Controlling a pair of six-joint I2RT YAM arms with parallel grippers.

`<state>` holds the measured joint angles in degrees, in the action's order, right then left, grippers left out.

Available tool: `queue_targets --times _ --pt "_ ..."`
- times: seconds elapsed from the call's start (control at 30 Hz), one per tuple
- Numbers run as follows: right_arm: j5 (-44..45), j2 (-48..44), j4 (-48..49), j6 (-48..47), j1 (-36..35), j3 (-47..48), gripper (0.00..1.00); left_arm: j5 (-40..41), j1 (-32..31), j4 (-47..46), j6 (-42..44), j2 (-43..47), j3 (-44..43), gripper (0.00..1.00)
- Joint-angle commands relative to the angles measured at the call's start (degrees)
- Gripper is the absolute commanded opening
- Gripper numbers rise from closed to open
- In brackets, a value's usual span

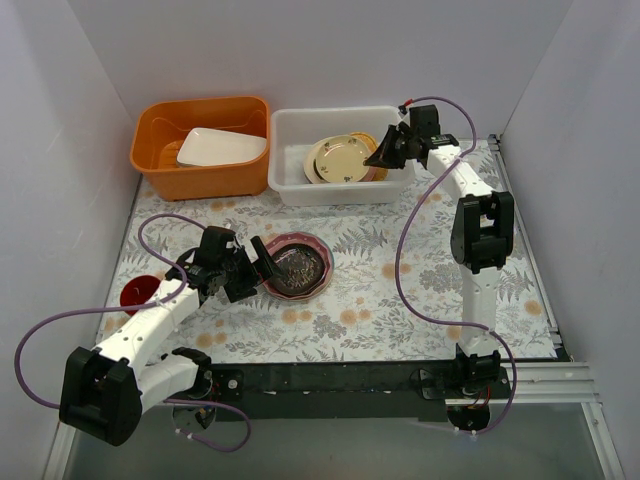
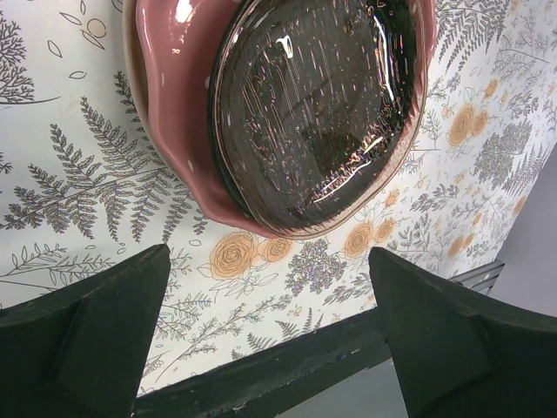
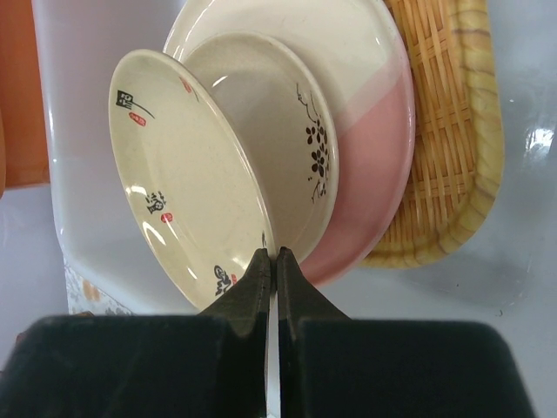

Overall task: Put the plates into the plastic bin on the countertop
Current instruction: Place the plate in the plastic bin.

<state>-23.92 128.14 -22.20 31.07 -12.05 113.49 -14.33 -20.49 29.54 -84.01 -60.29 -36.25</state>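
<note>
Pink and black plates [image 1: 296,265] sit stacked on fern-printed countertop [image 1: 350,330], white-walled [image 1: 300,50], just before the left gripper [image 1: 256,272], its jaws spread. Right gripper [image 3: 277,261] pinches a tilted cream plate [image 3: 191,174] in the white plastic bin [image 1: 330,192].

The left gripper's [image 1: 255,270] fingers stood wide apart. Bare countertop [image 1: 400,300] lay between them, and the pink plate [image 2: 174,96] sat just ahead at 3 o'clock. A red cup [image 1: 135,293] sat by that arm at 9 o'clock. In the plastic bin [image 1: 340,192], the right gripper [image 3: 277,261], pinching a cream plate [image 3: 191,174], and other plates [image 3: 365,148] filled the middle and 3 o'clock side; the 9 o'clock end was bare.
</note>
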Motion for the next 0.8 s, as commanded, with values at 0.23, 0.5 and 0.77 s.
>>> queue_targets --times 0.23,0.5,0.77 --pt "-2.1 1.6 1.3 -0.6 -0.1 -0.1 0.01 -0.6 -0.3 0.2 -0.3 1.7 -0.8 0.98" --pt "-2.7 2.1 1.3 -0.9 -0.3 -0.5 0.01 -0.5 -0.3 0.2 -0.5 1.3 -1.1 0.98" --pt "-3.7 3.3 -0.6 -2.5 -1.0 1.6 0.14 -0.4 -0.3 0.5 -0.5 1.6 -1.3 0.98"
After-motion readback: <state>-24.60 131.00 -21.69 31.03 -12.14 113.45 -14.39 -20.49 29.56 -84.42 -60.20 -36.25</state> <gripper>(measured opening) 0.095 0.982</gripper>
